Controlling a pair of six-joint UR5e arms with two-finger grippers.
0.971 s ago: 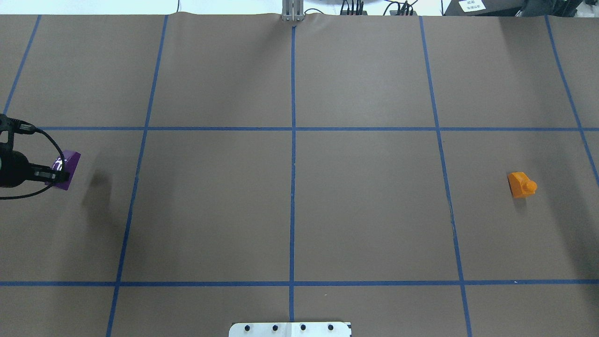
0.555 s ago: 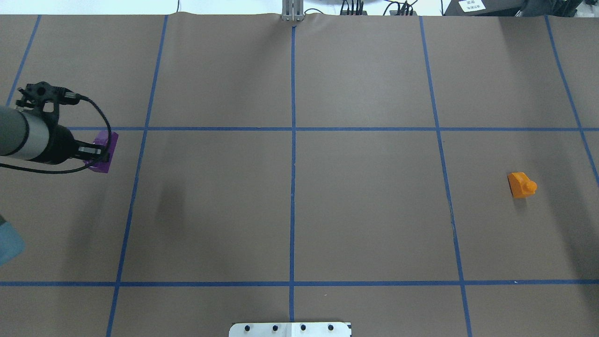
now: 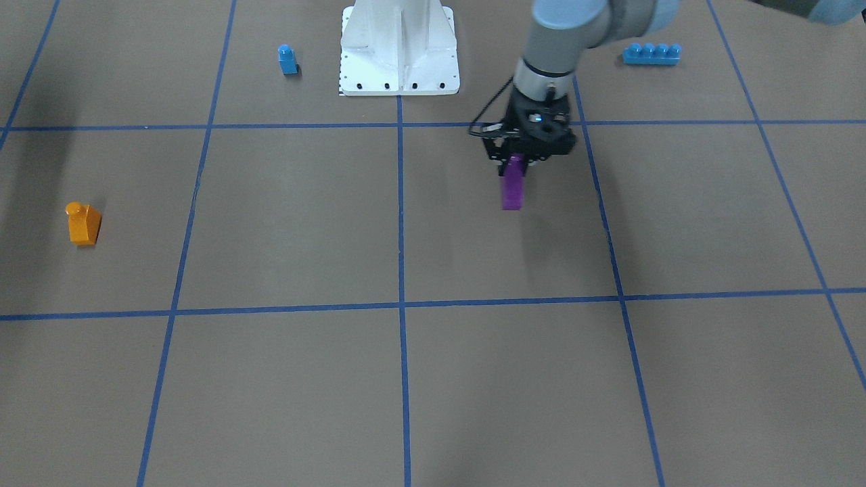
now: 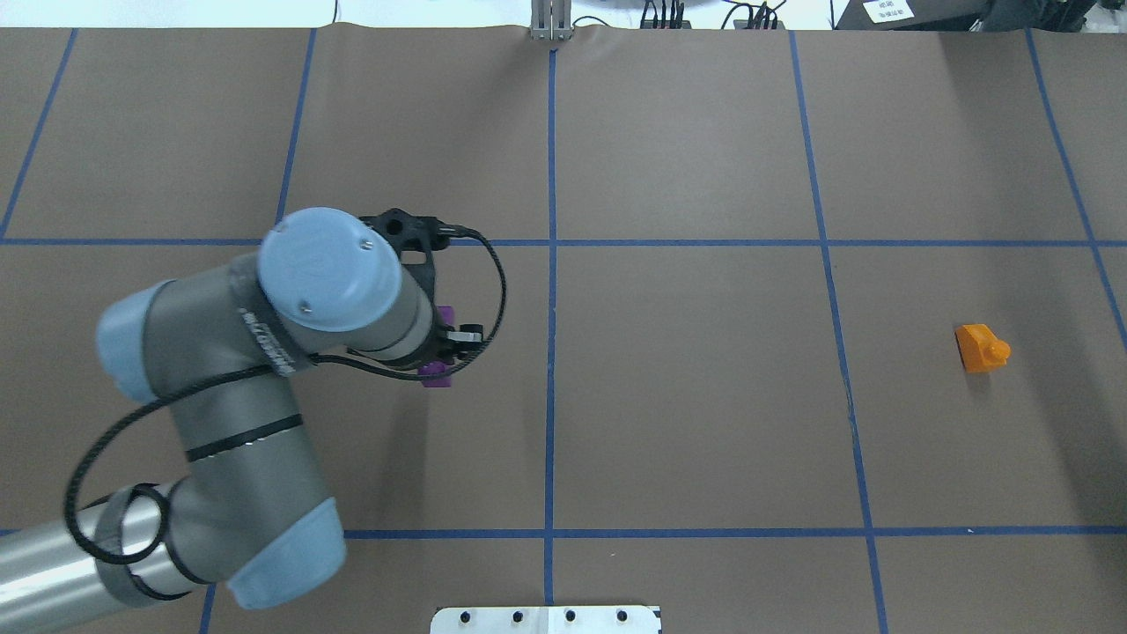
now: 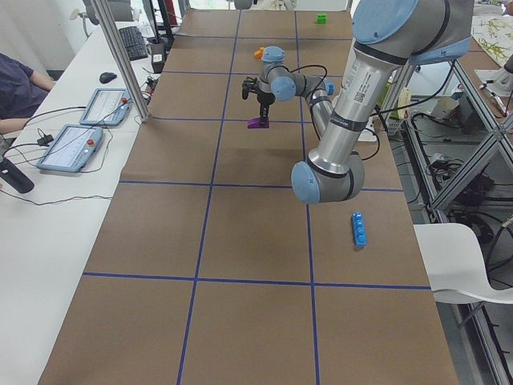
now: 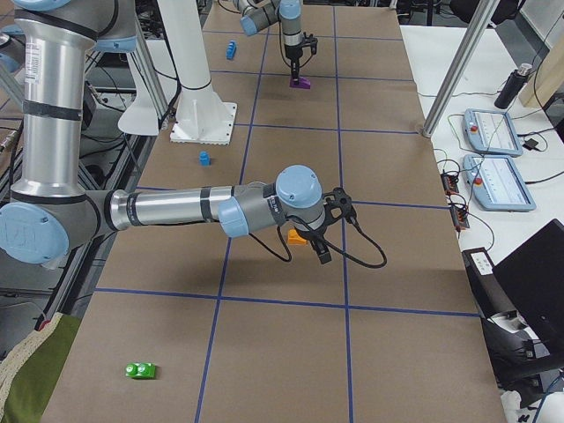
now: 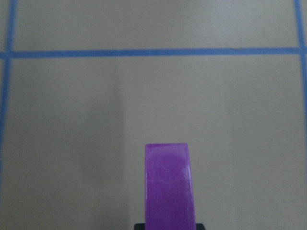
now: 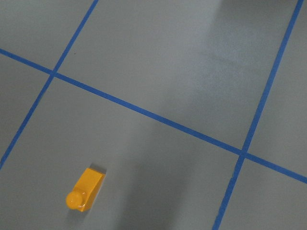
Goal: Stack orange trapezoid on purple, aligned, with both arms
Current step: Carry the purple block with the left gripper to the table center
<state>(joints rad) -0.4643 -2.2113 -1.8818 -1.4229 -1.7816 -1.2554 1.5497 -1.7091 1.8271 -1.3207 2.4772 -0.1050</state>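
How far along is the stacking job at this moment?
Done: the small glossy dark-purple plastic brick is gripped in the left gripper. In hand: that arm holds it left of the centre line in the overhead view. Left: the small glossy orange plastic trapezoid brick lies alone on the brown table, ungripped. The right gripper hangs near it, and it is open. Pickup and aligned stacking remain.

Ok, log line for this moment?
left gripper: shut on purple brick | right gripper: near orange brick, open | orange brick: on table
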